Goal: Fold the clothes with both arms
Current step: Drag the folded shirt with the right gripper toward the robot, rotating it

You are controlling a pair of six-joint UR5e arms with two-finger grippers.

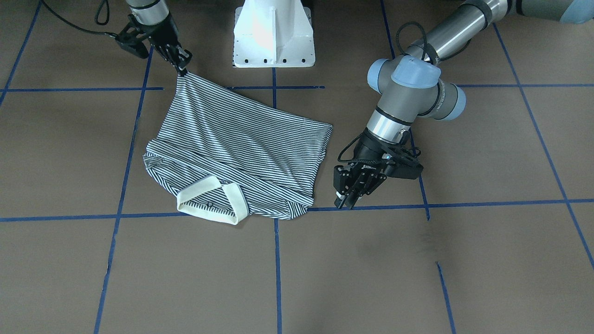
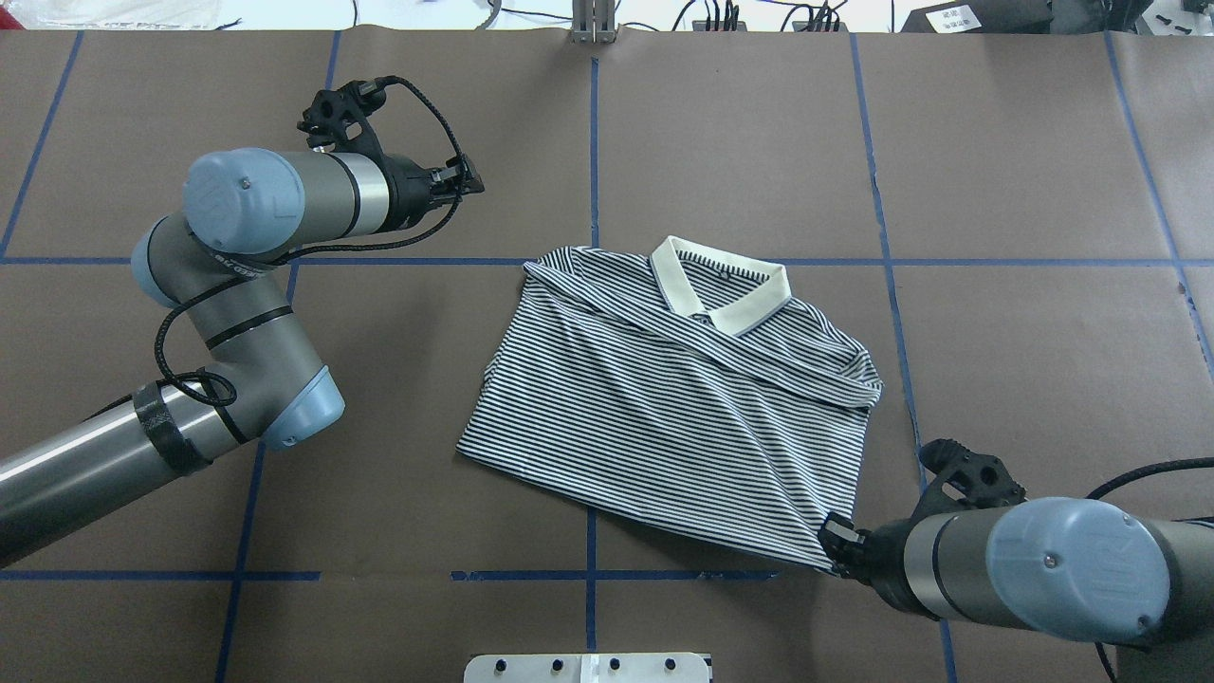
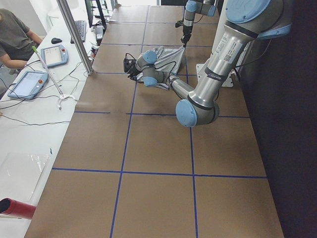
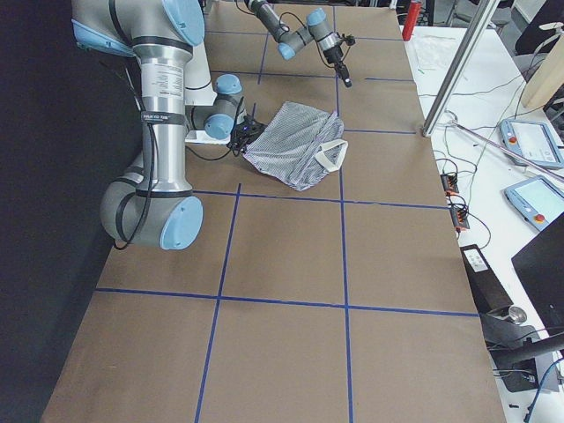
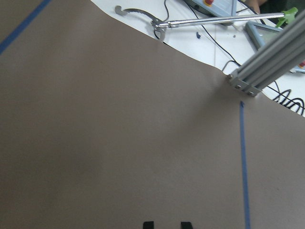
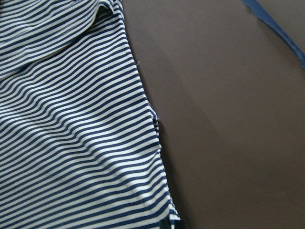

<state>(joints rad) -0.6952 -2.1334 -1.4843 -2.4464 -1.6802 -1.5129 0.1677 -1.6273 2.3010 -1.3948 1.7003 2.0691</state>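
Note:
The striped polo shirt [image 1: 241, 139] [image 2: 664, 408] lies partly folded on the brown table, its cream collar [image 1: 209, 199] [image 2: 721, 285] on the side away from the robot. My right gripper [image 1: 182, 69] [image 2: 832, 550] is shut on the shirt's hem corner nearest the base, pulling the cloth taut into a point. The right wrist view shows stripes [image 6: 71, 143] running down to the pinch. My left gripper [image 1: 345, 200] [image 2: 471, 180] hovers over bare table beside the shirt's collar-side corner, apart from it. Its fingertips [image 5: 148, 224] show a gap with nothing between them.
The white pedestal base [image 1: 274, 37] stands close behind the right gripper. Blue tape lines [image 1: 278, 260] grid the brown table. An aluminium post [image 3: 74, 34] and a bench with tablets [image 3: 27, 82] and a seated person [image 3: 15, 37] border the table's far side.

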